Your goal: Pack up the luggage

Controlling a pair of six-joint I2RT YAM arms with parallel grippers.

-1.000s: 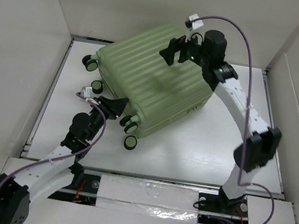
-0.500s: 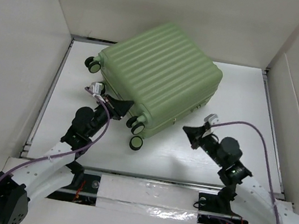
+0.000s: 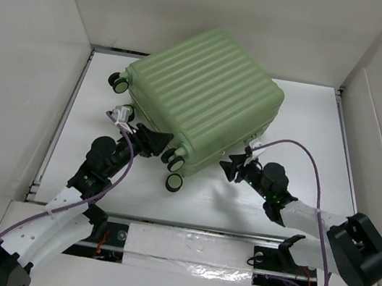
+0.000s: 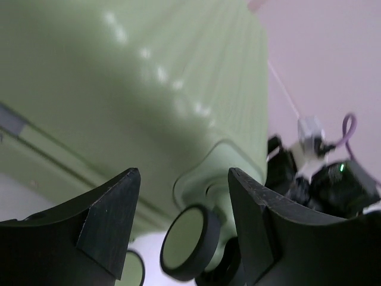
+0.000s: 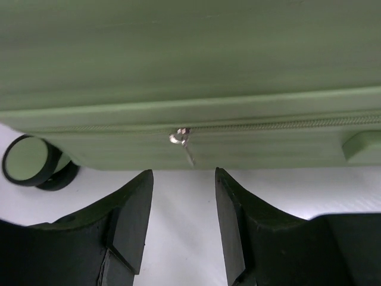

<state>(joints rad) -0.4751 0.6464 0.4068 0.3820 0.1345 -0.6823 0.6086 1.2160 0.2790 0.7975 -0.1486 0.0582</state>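
Note:
The luggage (image 3: 206, 94), a pale green ribbed hard-shell suitcase, lies shut on the white table (image 3: 301, 139), its black-and-green wheels (image 3: 172, 159) pointing towards the near left. My left gripper (image 3: 158, 140) is open, just short of the near wheels. In the left wrist view one wheel (image 4: 187, 241) shows between the spread fingers (image 4: 113, 214) of that gripper (image 4: 184, 174), untouched. My right gripper (image 3: 231, 168) is open, low at the suitcase's near right side. In the right wrist view that gripper (image 5: 183, 173) faces the zipper pull (image 5: 181, 140) with only bare table between its fingertips.
White walls (image 3: 12, 69) box the table in on the left, back and right. Two more wheels (image 3: 119, 83) stick out at the suitcase's far left. The right arm's elbow (image 3: 358, 259) is raised high at the near right, its purple cable (image 3: 307, 151) looping above the table.
My right arm has come down from above the suitcase's far edge to its near right side, facing the zipper. The left gripper has edged towards the wheels. Both grippers shut briefly and reopened.

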